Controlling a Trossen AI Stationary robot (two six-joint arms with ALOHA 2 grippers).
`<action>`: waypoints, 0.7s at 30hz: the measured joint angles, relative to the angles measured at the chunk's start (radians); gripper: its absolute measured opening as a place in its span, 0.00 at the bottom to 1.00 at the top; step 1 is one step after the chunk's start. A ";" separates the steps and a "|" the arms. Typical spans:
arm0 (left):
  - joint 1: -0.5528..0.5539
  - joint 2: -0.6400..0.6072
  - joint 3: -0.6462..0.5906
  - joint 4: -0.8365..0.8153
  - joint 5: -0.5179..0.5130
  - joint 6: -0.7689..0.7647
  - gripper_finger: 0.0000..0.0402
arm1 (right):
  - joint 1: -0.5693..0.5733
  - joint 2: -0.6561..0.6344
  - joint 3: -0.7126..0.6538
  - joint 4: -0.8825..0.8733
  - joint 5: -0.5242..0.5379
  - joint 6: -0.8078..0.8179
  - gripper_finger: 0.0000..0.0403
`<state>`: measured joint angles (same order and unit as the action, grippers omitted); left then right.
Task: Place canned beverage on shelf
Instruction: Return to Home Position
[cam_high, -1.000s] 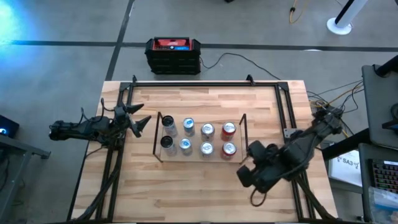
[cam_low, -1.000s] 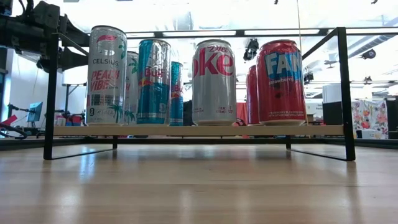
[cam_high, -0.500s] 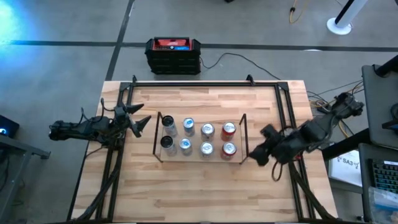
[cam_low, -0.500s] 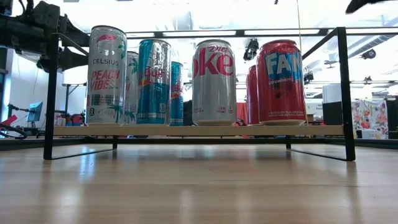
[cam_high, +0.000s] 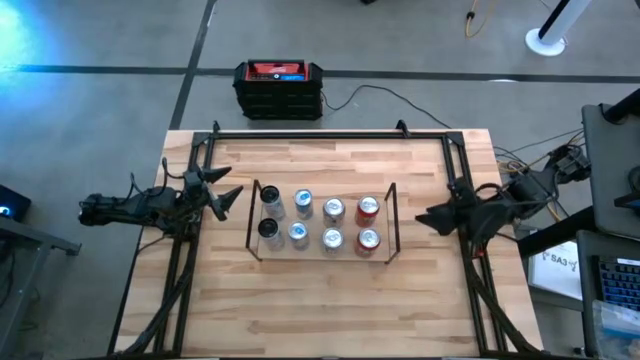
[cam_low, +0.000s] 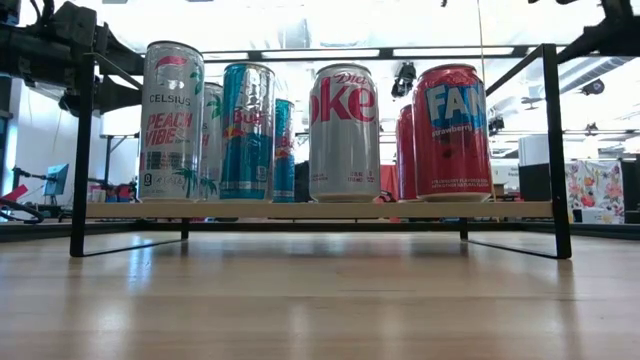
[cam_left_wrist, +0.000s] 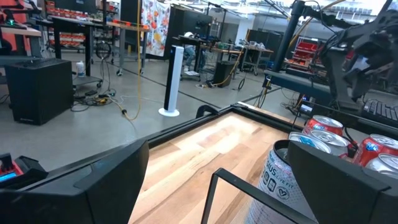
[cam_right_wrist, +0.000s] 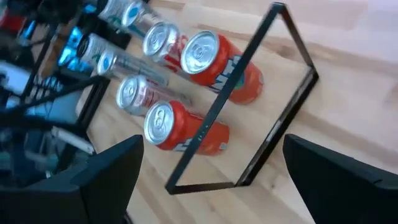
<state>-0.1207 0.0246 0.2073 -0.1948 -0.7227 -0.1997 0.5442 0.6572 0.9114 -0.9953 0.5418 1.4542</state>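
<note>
The right gripper (cam_high: 426, 217) hangs at the table's (cam_high: 330, 300) right edge, near the right end of the shelf (cam_high: 349, 224), fingers spread wide and holding nothing. The left gripper (cam_high: 226, 196) waits at the left edge, fingers likewise spread. The shelf stands mid-table between them. The high view shows eight cans (cam_high: 333, 209) on its deck in two rows of four, tops only. The low view supplies the front-row labels: Celsius can (cam_low: 171, 120), teal can (cam_low: 247, 130), Diet Coke can (cam_low: 343, 130) and red Fanta can (cam_low: 453, 130), all upright. The right wrist view shows the two red cans (cam_right_wrist: 211, 59) nearest that arm.
</note>
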 joint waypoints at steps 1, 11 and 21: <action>0.000 0.000 0.000 0.000 0.000 0.000 0.92 | 0.000 -0.011 -0.021 0.024 0.000 -0.048 0.92; 0.000 0.000 0.000 0.000 0.000 0.000 0.92 | -0.026 -0.110 -0.223 0.273 -0.002 -0.344 0.92; 0.000 0.000 0.000 0.000 0.000 0.000 0.92 | -0.043 -0.280 -0.391 0.283 0.004 -0.339 0.92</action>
<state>-0.1211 0.0246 0.2073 -0.1949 -0.7227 -0.1997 0.5009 0.3768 0.5201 -0.7124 0.5458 1.1153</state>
